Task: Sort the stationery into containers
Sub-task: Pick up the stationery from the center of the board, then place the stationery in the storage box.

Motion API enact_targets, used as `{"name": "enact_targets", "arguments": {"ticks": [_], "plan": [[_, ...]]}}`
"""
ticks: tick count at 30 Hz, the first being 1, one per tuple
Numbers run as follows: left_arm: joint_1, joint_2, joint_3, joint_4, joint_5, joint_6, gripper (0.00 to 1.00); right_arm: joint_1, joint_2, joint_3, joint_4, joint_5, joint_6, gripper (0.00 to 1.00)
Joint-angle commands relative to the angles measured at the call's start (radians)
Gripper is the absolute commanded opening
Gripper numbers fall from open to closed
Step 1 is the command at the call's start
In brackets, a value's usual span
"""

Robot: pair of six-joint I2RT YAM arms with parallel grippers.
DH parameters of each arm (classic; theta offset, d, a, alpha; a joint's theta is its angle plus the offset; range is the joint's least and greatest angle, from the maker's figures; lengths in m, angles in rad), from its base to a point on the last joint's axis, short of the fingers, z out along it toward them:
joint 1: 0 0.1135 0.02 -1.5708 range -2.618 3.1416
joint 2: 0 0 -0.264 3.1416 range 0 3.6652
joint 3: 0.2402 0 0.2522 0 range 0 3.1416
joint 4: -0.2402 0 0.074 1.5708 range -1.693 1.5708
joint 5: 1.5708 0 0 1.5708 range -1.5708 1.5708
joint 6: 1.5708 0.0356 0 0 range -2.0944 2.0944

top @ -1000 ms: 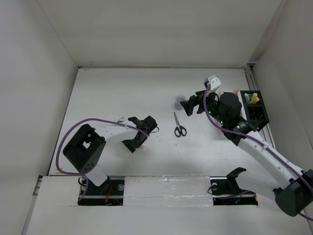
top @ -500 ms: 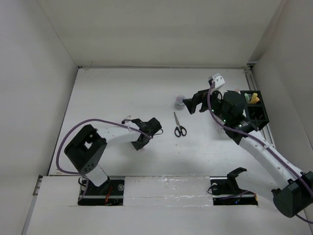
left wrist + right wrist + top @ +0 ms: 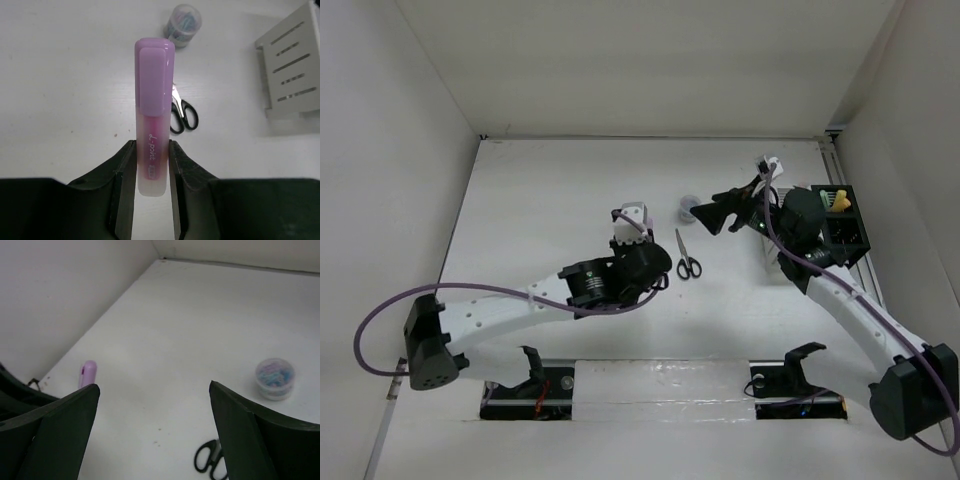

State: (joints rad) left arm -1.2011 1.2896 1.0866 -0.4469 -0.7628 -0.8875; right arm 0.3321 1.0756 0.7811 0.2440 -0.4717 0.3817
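While left jaws pinch the purple highlighter (image 3: 154, 120) | right jaws: wide apart, empty

From high above and behind the robot we look down on the whole table (image 3: 550, 190), far enough back to take in its walls (image 3: 420, 80). Our left wrist view hangs close over the tabletop, tilted down and forward toward the scissors (image 3: 179, 111) and the little clear tub (image 3: 183, 23). Our right wrist view faces left across the same surface toward the far corner (image 3: 160, 259). All three views share the scissors and tub; both wrist views also catch the purple highlighter (image 3: 154, 125).
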Motion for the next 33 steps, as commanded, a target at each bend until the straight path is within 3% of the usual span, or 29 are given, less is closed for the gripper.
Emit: {"name": "enact_targets", "arguments": {"ticks": [1, 4, 10, 18, 22, 24, 25, 26, 28, 29, 30, 31, 32, 33], "plan": [[0.008, -0.084, -0.054, 0.252, 0.019, 0.298, 0.0, 0.059, -0.078, -0.002, 0.147, -0.022, 0.077, 0.96], [0.008, -0.156, -0.097, 0.411, 0.127, 0.444, 0.0, 0.14, -0.109, -0.011, 0.161, 0.018, 0.106, 0.96], [0.008, -0.202, -0.097, 0.517, 0.235, 0.587, 0.0, 0.281, -0.1, -0.032, 0.182, 0.145, 0.115, 0.96], [0.008, -0.211, -0.108, 0.537, 0.302, 0.598, 0.0, 0.346, -0.023, -0.011, 0.23, 0.209, 0.115, 0.96], [0.008, -0.211, -0.119, 0.548, 0.313, 0.607, 0.0, 0.355, 0.01, 0.0, 0.262, 0.209, 0.125, 0.74], [0.008, -0.211, -0.128, 0.548, 0.313, 0.607, 0.0, 0.355, 0.021, 0.01, 0.274, 0.2, 0.125, 0.46], [0.008, -0.211, -0.128, 0.548, 0.284, 0.607, 0.0, 0.355, 0.021, 0.01, 0.275, 0.2, 0.137, 0.2], [0.008, -0.202, -0.128, 0.548, 0.267, 0.607, 0.0, 0.366, 0.021, 0.021, 0.275, 0.191, 0.137, 0.0], [0.008, -0.19, -0.093, 0.502, 0.228, 0.587, 0.0, 0.366, 0.021, 0.021, 0.275, 0.191, 0.137, 0.0], [0.008, -0.19, -0.079, 0.482, 0.176, 0.572, 0.08, 0.366, 0.021, 0.021, 0.275, 0.203, 0.137, 0.0], [0.008, -0.179, -0.05, 0.461, 0.151, 0.555, 0.24, 0.366, 0.008, 0.021, 0.262, 0.223, 0.137, 0.0], [0.008, -0.179, -0.038, 0.412, 0.114, 0.518, 0.66, 0.355, -0.012, 0.032, 0.226, 0.266, 0.094, 0.0], [0.008, -0.179, -0.025, 0.386, 0.103, 0.497, 0.98, 0.34, -0.022, 0.032, 0.21, 0.266, 0.067, 0.0], [0.008, -0.179, -0.011, 0.357, 0.093, 0.475, 1.0, 0.293, -0.031, 0.041, 0.198, 0.293, 0.027, 0.0]]}}
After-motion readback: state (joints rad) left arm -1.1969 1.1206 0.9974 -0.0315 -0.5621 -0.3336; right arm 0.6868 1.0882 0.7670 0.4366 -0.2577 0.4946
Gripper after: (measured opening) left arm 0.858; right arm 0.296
